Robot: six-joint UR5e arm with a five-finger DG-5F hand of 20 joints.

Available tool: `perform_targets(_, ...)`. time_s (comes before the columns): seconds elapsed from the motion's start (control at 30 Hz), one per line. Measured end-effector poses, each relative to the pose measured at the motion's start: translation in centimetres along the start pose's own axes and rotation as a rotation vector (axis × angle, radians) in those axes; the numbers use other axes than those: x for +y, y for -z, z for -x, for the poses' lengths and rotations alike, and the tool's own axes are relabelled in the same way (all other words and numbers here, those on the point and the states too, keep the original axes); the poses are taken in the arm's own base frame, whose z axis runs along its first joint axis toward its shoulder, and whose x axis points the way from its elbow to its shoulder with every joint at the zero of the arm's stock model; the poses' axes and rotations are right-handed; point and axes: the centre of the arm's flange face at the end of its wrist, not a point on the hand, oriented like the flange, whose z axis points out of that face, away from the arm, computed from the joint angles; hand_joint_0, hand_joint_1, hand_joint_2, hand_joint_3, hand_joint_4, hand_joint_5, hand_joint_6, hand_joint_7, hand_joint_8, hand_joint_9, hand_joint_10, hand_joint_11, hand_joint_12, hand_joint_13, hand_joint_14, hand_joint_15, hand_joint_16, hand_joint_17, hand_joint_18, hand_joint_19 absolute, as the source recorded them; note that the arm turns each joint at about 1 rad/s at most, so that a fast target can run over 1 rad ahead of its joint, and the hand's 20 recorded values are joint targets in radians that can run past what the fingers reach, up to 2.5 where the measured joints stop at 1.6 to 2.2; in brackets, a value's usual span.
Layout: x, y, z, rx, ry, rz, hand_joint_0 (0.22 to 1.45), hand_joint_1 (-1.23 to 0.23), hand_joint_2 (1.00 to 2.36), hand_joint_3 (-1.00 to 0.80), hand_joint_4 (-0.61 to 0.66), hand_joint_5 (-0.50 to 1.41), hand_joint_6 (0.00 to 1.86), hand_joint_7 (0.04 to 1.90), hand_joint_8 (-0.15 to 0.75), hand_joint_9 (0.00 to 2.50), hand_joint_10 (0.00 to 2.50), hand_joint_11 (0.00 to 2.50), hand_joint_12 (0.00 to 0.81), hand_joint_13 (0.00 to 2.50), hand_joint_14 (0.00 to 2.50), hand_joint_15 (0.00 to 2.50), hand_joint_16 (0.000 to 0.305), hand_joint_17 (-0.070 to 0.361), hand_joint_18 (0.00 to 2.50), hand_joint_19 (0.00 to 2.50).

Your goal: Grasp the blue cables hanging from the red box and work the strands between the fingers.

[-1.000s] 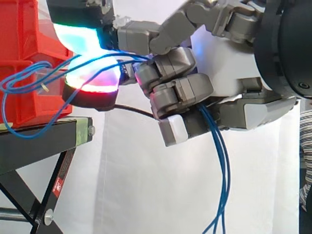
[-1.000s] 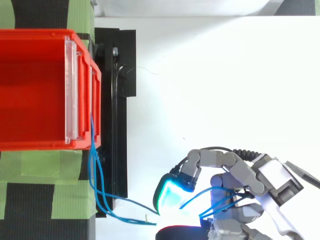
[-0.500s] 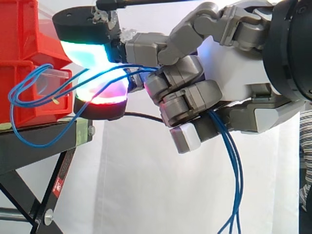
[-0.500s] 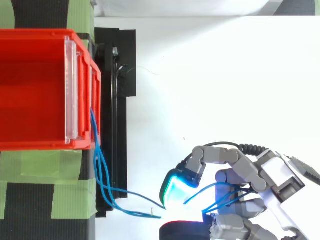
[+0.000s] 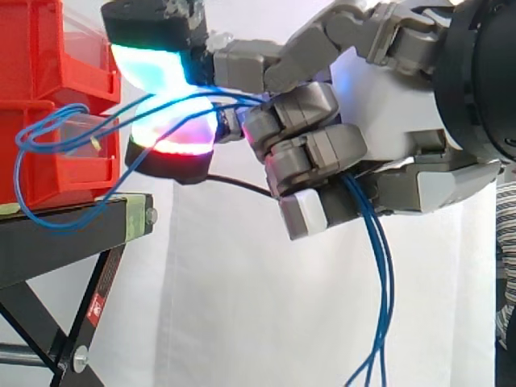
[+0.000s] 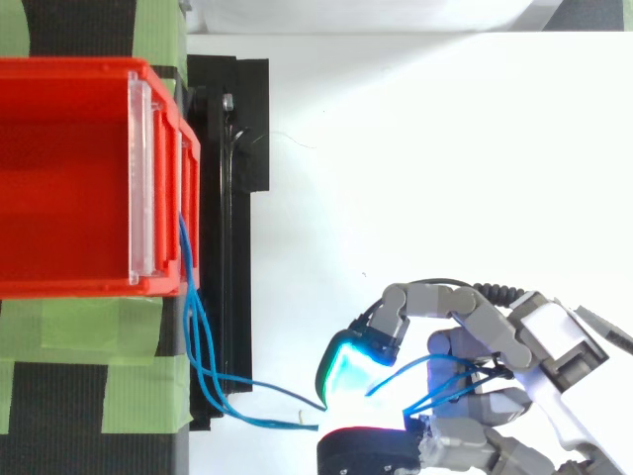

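Observation:
Thin blue cables (image 5: 56, 145) loop out of the front of the red box (image 5: 40, 97) and run right into my hand (image 5: 322, 161). The strands pass between two glowing fingertips (image 5: 161, 64) near the box, thread through the curled grey fingers, and hang down below the palm as loose blue cables (image 5: 379, 282). From above, the blue cables (image 6: 203, 346) leave the red box (image 6: 69, 178) at its front lip, drop past the stand and reach my hand (image 6: 475, 376) at the lower right. My fingers are curled round the strands.
The red box sits on a black stand (image 5: 64, 234) with green tape (image 6: 89, 376) on its top. A white curtain hangs behind. A striped sleeve (image 5: 506, 266) of a person shows at the right edge of the side view.
My hand has drifted slightly right and up, away from the box, over the last second, drawing the cable loops a little tighter. The grip on the strands stays the same.

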Motion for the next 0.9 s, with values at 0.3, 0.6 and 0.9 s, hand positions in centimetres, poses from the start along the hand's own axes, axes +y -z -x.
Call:
perform_targets(0.3, 0.2, -1.2, 1.6, -0.021, 0.026, -0.011, 0.91, -0.60, 1.02, -0.63, 0.24, 0.16, 0.96, 1.22, 0.384, 0.99, 2.50, 2.50, 0.419, 1.08, 2.50, 1.64, 0.046, 0.104, 1.46, 1.18)
perform_targets(0.6, 1.6, -3.4, 2.3, -0.031, 0.085, -0.012, 0.91, -0.60, 1.01, -0.63, 0.24, 0.16, 0.96, 1.23, 0.384, 0.99, 2.50, 2.50, 0.419, 1.08, 2.50, 1.64, 0.046, 0.104, 1.46, 1.18)
perform_targets(0.9, 3.9, -5.4, 3.0, -0.026, 0.231, -0.008, 0.91, -0.60, 1.01, -0.63, 0.24, 0.16, 0.96, 1.22, 0.384, 0.99, 2.50, 2.50, 0.419, 1.08, 2.50, 1.64, 0.046, 0.104, 1.46, 1.18)
